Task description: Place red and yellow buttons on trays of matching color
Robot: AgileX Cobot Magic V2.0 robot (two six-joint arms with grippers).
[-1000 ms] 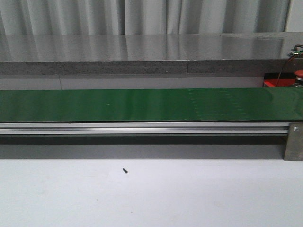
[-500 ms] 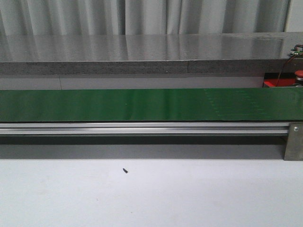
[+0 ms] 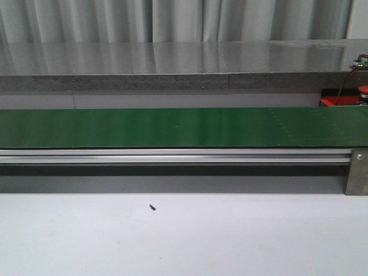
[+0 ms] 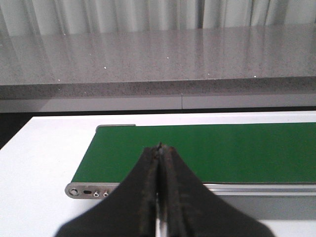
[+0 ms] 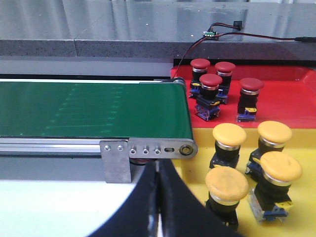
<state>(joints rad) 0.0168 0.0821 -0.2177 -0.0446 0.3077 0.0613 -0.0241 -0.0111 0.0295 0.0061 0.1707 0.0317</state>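
Several red buttons (image 5: 211,80) stand on the red tray (image 5: 291,98) past the belt's end, and several yellow buttons (image 5: 229,134) stand on the yellow tray (image 5: 201,136) beside it. My right gripper (image 5: 158,166) is shut and empty, hanging just short of the belt's end roller, with the yellow buttons to its side. My left gripper (image 4: 159,146) is shut with nothing in it, over the near edge of the green belt (image 4: 222,148) close to its other end. No button lies on the belt (image 3: 172,126). Neither gripper shows in the front view.
The belt's aluminium rail (image 3: 172,155) runs across the white table (image 3: 230,241), with a metal bracket (image 3: 356,172) at the right. A grey stone counter (image 3: 172,63) stands behind. Wires (image 5: 217,33) lie on it above the red tray. A small dark speck (image 3: 152,207) marks the table.
The faint stitched marks on the belt have shifted to the right, so the belt is running. Nothing else differs in the front view.
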